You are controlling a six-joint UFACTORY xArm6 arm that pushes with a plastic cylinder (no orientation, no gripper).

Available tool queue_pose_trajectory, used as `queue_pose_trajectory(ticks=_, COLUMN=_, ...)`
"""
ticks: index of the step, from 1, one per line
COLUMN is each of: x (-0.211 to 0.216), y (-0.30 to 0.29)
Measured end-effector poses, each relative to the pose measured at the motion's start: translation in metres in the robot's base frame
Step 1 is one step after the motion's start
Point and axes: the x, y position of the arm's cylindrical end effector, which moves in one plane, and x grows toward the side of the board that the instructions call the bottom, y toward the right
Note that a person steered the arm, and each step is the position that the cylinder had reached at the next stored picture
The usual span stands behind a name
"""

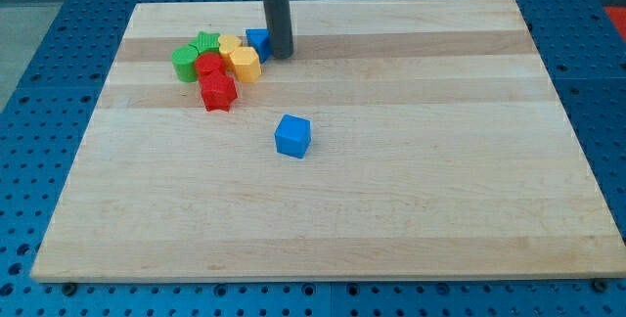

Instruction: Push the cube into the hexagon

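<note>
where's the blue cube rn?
The blue cube sits alone near the board's middle, toward the view's bottom-right of the block cluster; nearest is the red block. My tip is well back from it, by the cluster.

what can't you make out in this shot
- Blue block behind my tip: the rod covers its right side, so shape and contact are unclear.
- Green blocks and red blocks: packed together, some partly hidden.
- Rod's upper end: cut off by the view's top.

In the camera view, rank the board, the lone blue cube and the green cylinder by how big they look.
1. Board, by far the largest.
2. Blue cube and green cylinder look about alike; the cube is nearer the view's bottom, so I won't rank them.
</note>
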Motion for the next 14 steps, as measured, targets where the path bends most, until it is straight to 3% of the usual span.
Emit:
queue_pose_trajectory(ticks=4, x=-0.019, y=-0.031)
queue_pose_trajectory(ticks=5, x=-0.019, y=0.0)
queue_pose_trajectory(ticks=6, x=0.001, y=0.07)
queue_pose_trajectory(ticks=7, x=0.063, y=0.119)
queue_pose_trajectory(ticks=8, x=0.146, y=0.112)
queue_pose_trajectory(ticks=10, x=0.208, y=-0.023)
queue_pose_trajectory(ticks=11, x=0.212, y=-0.08)
queue_pose_trajectory(ticks=12, x=0.178, y=-0.072)
queue_pose_trajectory(ticks=13, x=0.139, y=-0.024)
queue_pose_trajectory(ticks=14, x=0.131, y=0.003)
